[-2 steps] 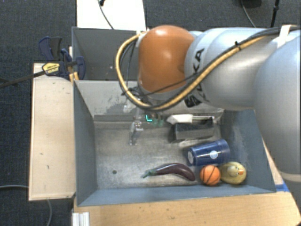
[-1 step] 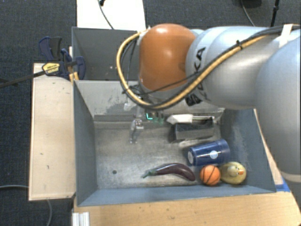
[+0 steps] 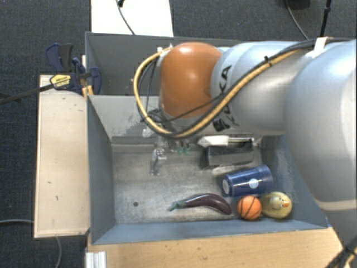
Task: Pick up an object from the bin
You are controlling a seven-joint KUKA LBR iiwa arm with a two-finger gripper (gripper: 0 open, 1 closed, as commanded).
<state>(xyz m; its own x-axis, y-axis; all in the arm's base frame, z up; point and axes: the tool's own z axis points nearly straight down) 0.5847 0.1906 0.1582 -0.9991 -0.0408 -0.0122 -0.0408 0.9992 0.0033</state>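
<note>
1. I see the arm (image 3: 279, 88) reaching into the grey bin (image 3: 103, 161) from the right. Its orange cover (image 3: 187, 80) hangs above the bin's far half, and a yellow-sheathed cable (image 3: 146, 113) loops round the cover's left side.
2. The jaws point down below the orange cover, over a bare patch of bin floor left of the middle and close to the far wall. I cannot tell whether they are spread or pressed together.
3. The things I could pick all lie in the bin's right half, apart from the jaws.
4. Nearest to the jaws is a dark block with pale edges (image 3: 226, 154). It lies just to their right near the far wall, partly under the arm.
5. A blue cylinder (image 3: 247, 181) lies on its side just in front of that block, its lighter end turned toward the bin's left.
6. A dark purple eggplant (image 3: 206, 201) lies along the near edge around the middle. Its green stem points toward the left wall and its body curves toward the right.
7. A small orange ball (image 3: 250, 207) sits just beside the eggplant's thick end, near the near right corner.
8. A yellowish round fruit (image 3: 277, 204) sits against the orange ball's right side, closest to the near right corner.
</note>
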